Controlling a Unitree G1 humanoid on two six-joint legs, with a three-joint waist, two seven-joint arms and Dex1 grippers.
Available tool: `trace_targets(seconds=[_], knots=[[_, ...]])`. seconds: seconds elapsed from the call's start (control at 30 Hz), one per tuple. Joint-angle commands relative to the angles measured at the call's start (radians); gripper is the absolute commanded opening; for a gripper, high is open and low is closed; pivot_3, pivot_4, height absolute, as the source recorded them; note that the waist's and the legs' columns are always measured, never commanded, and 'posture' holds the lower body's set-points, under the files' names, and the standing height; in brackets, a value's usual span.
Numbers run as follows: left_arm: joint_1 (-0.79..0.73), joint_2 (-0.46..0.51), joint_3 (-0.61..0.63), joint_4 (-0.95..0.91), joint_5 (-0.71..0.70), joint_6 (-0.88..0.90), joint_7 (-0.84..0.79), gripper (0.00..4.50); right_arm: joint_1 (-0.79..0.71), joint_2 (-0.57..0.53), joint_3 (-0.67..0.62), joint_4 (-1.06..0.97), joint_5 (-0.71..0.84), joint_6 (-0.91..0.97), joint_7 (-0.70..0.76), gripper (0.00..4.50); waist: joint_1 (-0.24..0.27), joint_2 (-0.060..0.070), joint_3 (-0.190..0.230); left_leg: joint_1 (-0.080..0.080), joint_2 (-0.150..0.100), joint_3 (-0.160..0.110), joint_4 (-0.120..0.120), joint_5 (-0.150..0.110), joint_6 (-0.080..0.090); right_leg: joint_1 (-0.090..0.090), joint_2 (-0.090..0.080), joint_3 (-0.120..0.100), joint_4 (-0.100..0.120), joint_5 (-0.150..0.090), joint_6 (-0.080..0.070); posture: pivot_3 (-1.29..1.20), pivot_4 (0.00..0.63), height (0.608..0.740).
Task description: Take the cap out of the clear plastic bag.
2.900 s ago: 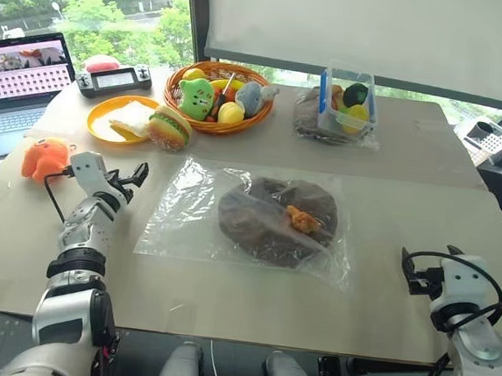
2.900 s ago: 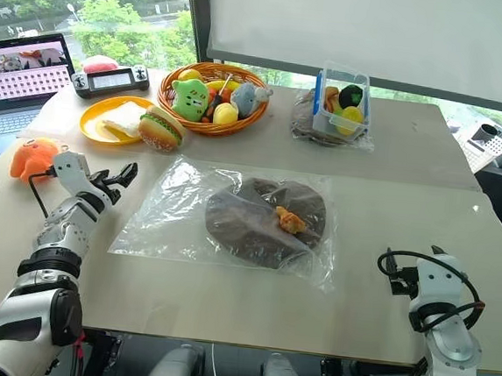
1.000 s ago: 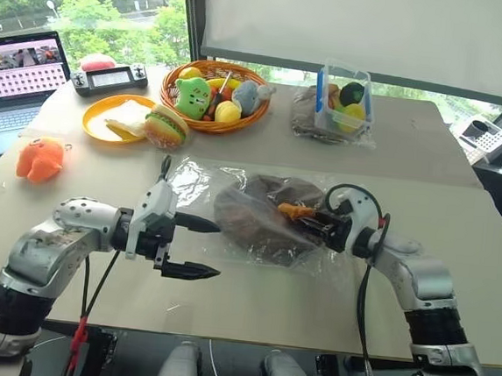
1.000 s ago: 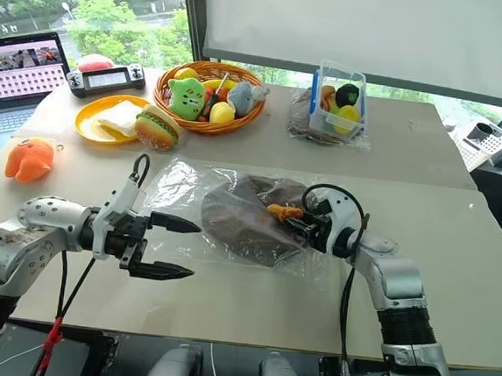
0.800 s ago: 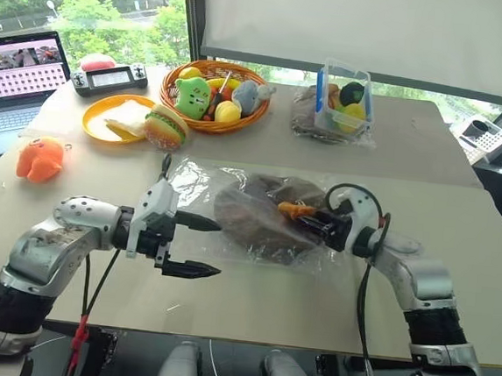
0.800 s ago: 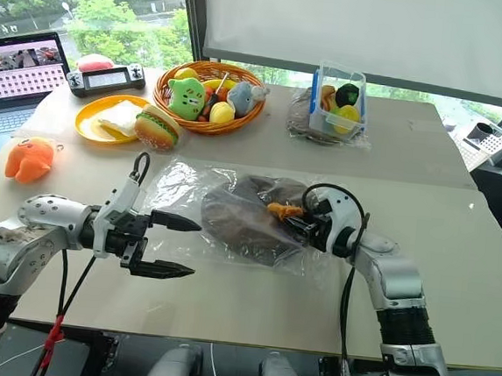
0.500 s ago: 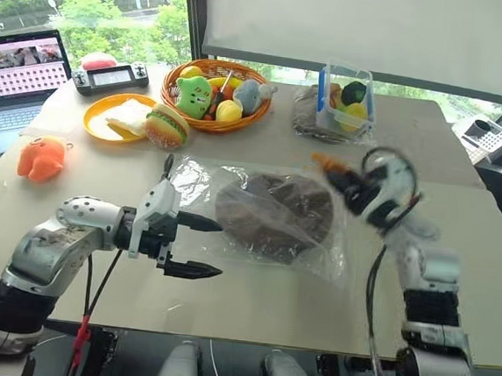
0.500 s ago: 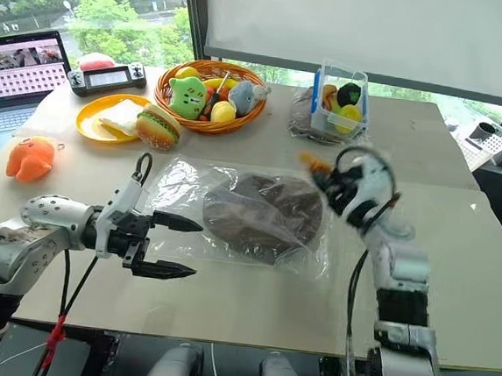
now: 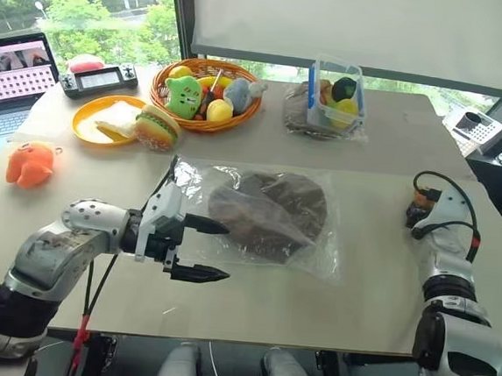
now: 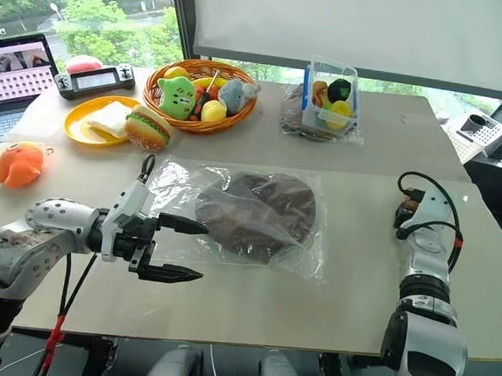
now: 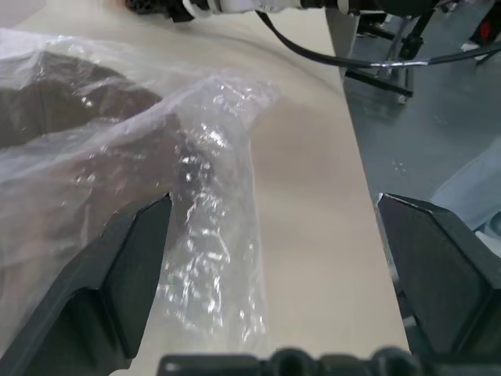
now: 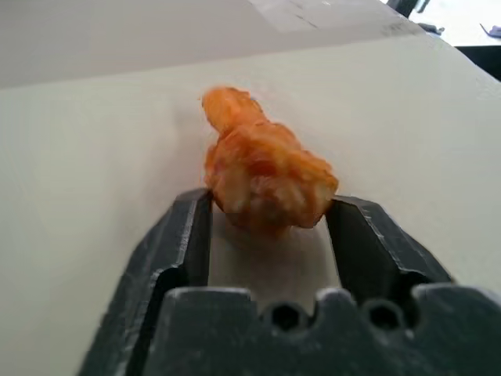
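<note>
The brown cap [image 9: 271, 209] lies flat inside the clear plastic bag [image 9: 194, 181] at the middle of the table. My left gripper [image 9: 226, 252] hovers open at the bag's left edge, its jaws set one above the other and pointing at the film. In the left wrist view the crinkled bag [image 11: 211, 180] and the cap [image 11: 70, 102] lie just ahead of the spread fingers [image 11: 133, 258]. My right gripper [image 12: 266, 207] is out at the table's right side, shut on a small orange toy piece of fried chicken, low over the tabletop.
At the back stand a wicker basket [image 9: 240, 117] of plush toys, an orange plate [image 9: 85, 125], a toy burger [image 9: 155, 129] and a blue-edged fruit box [image 9: 334, 94] on dark fabric. An orange plush [image 9: 29, 162] and a laptop [image 9: 11, 66] are at the left.
My right gripper lifted the small orange toy off the bag and swung it out to the table's right side. The left gripper held still, open. The bag and cap stayed put.
</note>
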Motion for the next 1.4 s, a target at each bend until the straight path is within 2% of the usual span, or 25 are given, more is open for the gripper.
trace_targets(seconds=[0.03, 0.23, 0.43, 0.57, 0.7, 0.73, 0.8, 0.83, 0.9, 0.97, 1.13, 1.4], knots=[[0.002, 0.008, 0.026, -0.038, -0.022, 0.003, 0.009, 4.5, -0.033, -0.019, -0.021, -0.008, 0.01, -0.057, 0.014, 4.38, 0.0, 0.0, 0.0, 0.0, 0.0, 0.0, 0.0, 0.0, 0.0, 0.0, 0.0, 0.0, 0.0, 0.0, 0.0, 0.0, 0.15, 0.74], [-0.007, 0.008, 0.017, -0.026, -0.021, 0.0, 0.006, 4.5, -0.01, -0.023, -0.029, -0.079, 0.012, -0.085, -0.012, 4.45, 0.008, 0.0, 0.0, 0.0, 0.0, 0.0, 0.0, 0.0, 0.0, 0.0, 0.0, 0.0, 0.0, 0.0, 0.0, 0.0, 0.15, 0.74], [-0.02, 0.002, 0.014, -0.011, -0.023, 0.0, -0.001, 4.5, 0.05, -0.033, -0.051, -0.427, 0.031, -0.042, -0.052, 4.45, 0.01, 0.001, 0.001, -0.001, 0.0, 0.0, 0.0, 0.0, 0.0, 0.0, 0.0, 0.0, 0.0, 0.0, 0.0, 0.0, 0.15, 0.74], [-0.035, -0.016, -0.004, -0.005, -0.016, 0.002, 0.01, 4.5, 0.108, -0.018, -0.046, -0.777, 0.16, 0.101, 0.083, 4.45, 0.011, 0.001, 0.001, -0.001, 0.0, 0.0, 0.0, 0.0, 0.0, 0.0, 0.0, 0.0, 0.0, 0.0, 0.0, 0.0, 0.15, 0.74], [-0.045, -0.04, -0.028, 0.001, -0.003, -0.004, 0.015, 4.5, 0.291, -0.065, -0.04, -1.236, 0.574, 0.449, 0.346, 4.45, 0.017, 0.001, 0.001, -0.001, 0.001, -0.001, 0.0, 0.0, 0.0, 0.0, 0.0, -0.002, 0.0, 0.0, 0.0, 0.0, 0.15, 0.74], [-0.045, -0.041, -0.032, 0.002, 0.0, -0.007, 0.011, 4.5, 0.33, -0.082, -0.047, -1.3, 0.637, 0.507, 0.375, 4.45, 0.024, 0.001, 0.001, -0.001, 0.001, -0.001, 0.0, 0.0, 0.0, 0.001, 0.0, -0.002, 0.0, 0.0, 0.0, 0.0, 0.15, 0.74], [-0.051, -0.046, -0.042, 0.002, 0.0, -0.007, 0.01, 4.5, 0.458, -0.149, -0.082, -1.448, 0.83, 0.64, 0.472, 4.45, 0.034, 0.001, 0.001, -0.002, 0.001, -0.002, 0.0, 0.0, 0.0, 0.001, 0.0, -0.003, -0.001, 0.0, 0.001, 0.0, 0.15, 0.74], [-0.058, -0.052, -0.049, 0.003, -0.002, -0.006, 0.009, 4.5, 0.564, -0.203, -0.106, -1.53, 0.91, 0.696, 0.565, 4.45, 0.04, 0.001, 0.001, -0.003, 0.0, -0.002, 0.001, 0.0, 0.0, 0.0, 0.0, -0.003, -0.001, 0.0, 0.001, 0.0, 0.15, 0.74], [-0.067, -0.06, -0.063, 0.008, 0.003, -0.011, 0.004, 4.5, 0.707, -0.281, -0.142, -1.622, 1.007, 0.766, 0.67, 4.45, 0.05, 0.001, 0.001, -0.004, 0.0, -0.003, 0.001, 0.0, 0.0, 0.0, -0.001, -0.004, -0.002, -0.001, 0.001, 0.0, 0.15, 0.74], [-0.077, -0.07, -0.088, 0.019, 0.026, -0.028, -0.001, 4.5, 0.827, -0.343, -0.174, -1.67, 1.03, 0.81, 0.728, 4.45, 0.054, 0.001, 0.001, -0.004, 0.0, -0.002, 0.003, 0.0, 0.0, 0.001, -0.001, -0.003, -0.002, -0.001, 0.002, 0.0, 0.15, 0.74], [-0.098, -0.114, -0.134, 0.043, 0.063, -0.053, 0.001, 4.5, 1.013, -0.428, -0.157, -1.754, 0.885, 0.815, 0.742, 4.45, 0.051, 0.0, 0.0, -0.003, 0.001, -0.002, 0.004, 0.0, 0.0, 0.001, 0.0, -0.002, -0.002, -0.005, 0.009, 0.0, 0.15, 0.74], [-0.14, -0.282, -0.249, 0.16, 0.271, -0.143, 0.177, 4.5, 1.114, -0.345, -0.211, -1.82, 0.858, 0.78, 0.689, 4.45, 0.064, -0.001, 0.0, -0.004, 0.0, -0.002, 0.005, 0.0, 0.0, 0.001, 0.0, -0.002, -0.003, -0.005, 0.01, 0.0, 0.15, 0.74]])
